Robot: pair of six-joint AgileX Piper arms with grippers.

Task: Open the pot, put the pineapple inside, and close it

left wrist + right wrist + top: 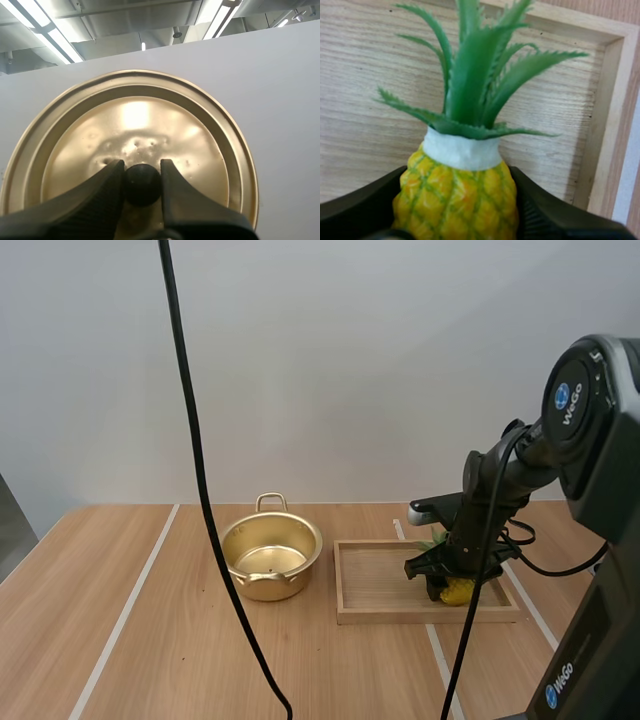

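The right gripper (446, 581) clasps the pineapple (455, 195) by its yellow body at the right end of the wooden tray (385, 617), crown pointing away from the wrist. The open pot (270, 588) stands left of the tray, so the carry likely runs leftward. The left wrist view shows the left gripper (141, 169) pinching the knob (142, 185) of the lid (150, 115).

Polished golden metal on the lid (130, 125), glossy, faintly pitted just beyond the tips of the left gripper (141, 169). Smooth black knob (142, 186) between ribbed matt black fingers (100, 200). Same shiny golden metal on the pot (271, 558). Glossy moulded plastic on the pineapple (457, 197) inside the right gripper (457, 212), leaves smooth, slightly waxy. Pale matt fine-grained wood for the tray (612, 90) beneath; matt wood-look table (130, 640).
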